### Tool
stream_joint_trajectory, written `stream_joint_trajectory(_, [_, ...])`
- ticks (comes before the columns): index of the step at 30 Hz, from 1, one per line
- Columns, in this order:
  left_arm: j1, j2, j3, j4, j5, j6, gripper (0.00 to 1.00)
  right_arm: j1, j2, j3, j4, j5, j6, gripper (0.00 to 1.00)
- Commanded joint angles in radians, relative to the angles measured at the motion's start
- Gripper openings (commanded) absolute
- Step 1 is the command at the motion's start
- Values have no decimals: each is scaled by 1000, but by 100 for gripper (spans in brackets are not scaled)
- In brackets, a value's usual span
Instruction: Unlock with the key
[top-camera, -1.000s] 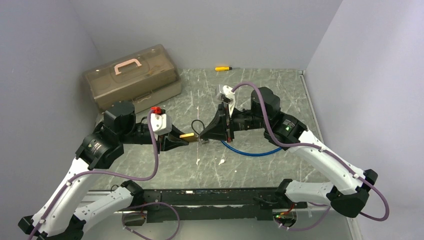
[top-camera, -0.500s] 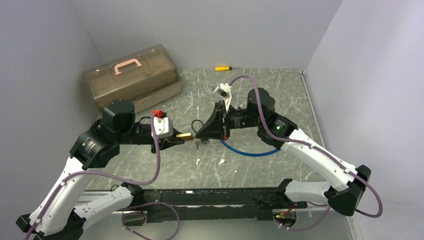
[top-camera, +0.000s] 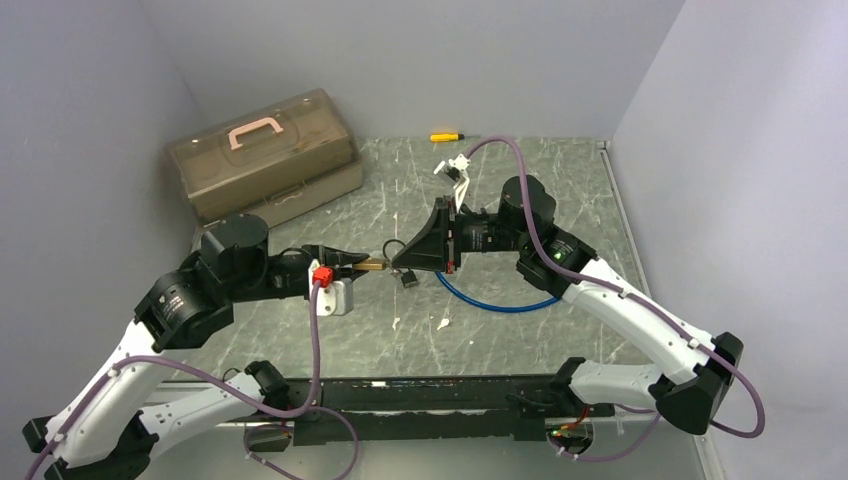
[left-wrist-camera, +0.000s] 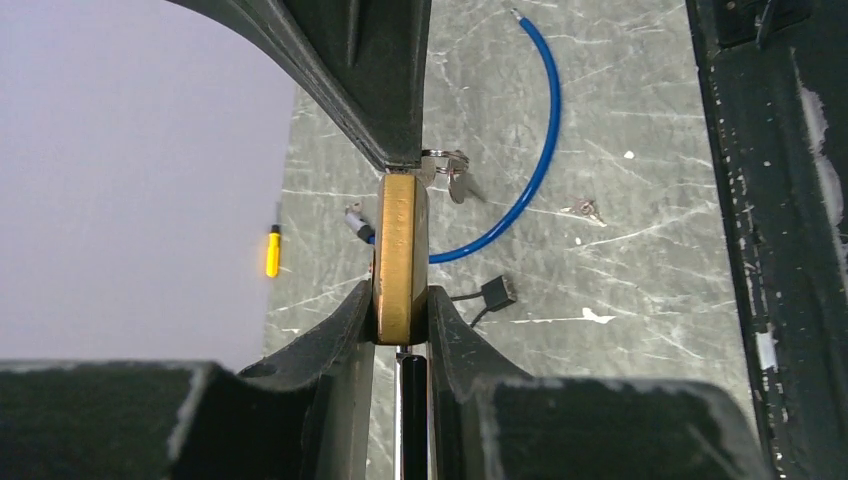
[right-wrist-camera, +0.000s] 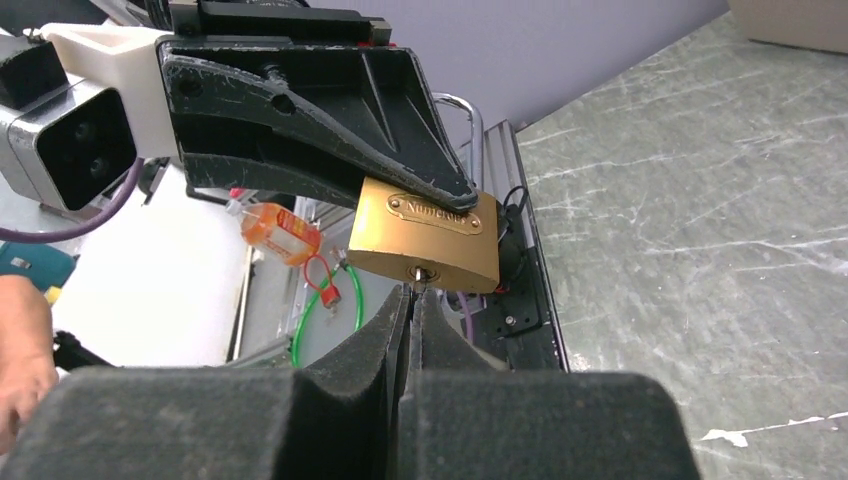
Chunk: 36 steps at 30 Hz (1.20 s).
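L fingers (left-wrist-camera: 345, 325) clamp padlock (left-wrist-camera: 400, 255) | long axis level, keyhole end toward R fingers (right-wrist-camera: 385, 335) | R pinched shut, prob. on key (right-wrist-camera: 414, 281)

Robotics lab test cell: a grey marbled tabletop (top-camera: 600, 200) boxed in by plain pale walls (top-camera: 420, 60), with a pair of white-and-black arms (top-camera: 640, 310) bolted to a black rail (top-camera: 420, 395) at its near edge. Loose stock on the top: a translucent toolbox (top-camera: 265, 160) with a pink handle, a yellow screwdriver (top-camera: 445, 136), a blue cable (top-camera: 500, 303). Past the table edge, blurred, what looks like an orange bottle (right-wrist-camera: 282, 230) and a green cable loop (right-wrist-camera: 357, 308).
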Motion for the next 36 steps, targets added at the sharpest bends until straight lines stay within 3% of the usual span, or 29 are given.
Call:
stream_joint_trajectory(1, [-36,8,26,243,-25,59,0,6,-14,-18,62,25,56,0])
stream_joint_trajectory(7, [-37,15,33,185,28,-126,0,1,-97,89,-191,134,-320,41])
stream_joint_trajectory(12, [2,34,36,152,139,-272,0,2,-163,96,-229,131,-527,53])
stream_joint_trajectory(18, [84,112,98,102,343,-402,0,5,-194,45,-81,-59,-559,55])
stream_joint_trajectory(22, [95,140,122,91,402,-416,0,9,-154,55,-32,-105,-519,52])
stream_joint_trajectory(26, [94,147,125,91,418,-422,0,33,-120,61,-6,-100,-511,45])
stream_joint_trajectory(30, [94,144,120,126,422,-453,0,54,-74,108,-85,-58,-540,32])
stream_joint_trajectory(36, [96,154,131,138,439,-469,0,62,-63,110,-92,-46,-539,26])
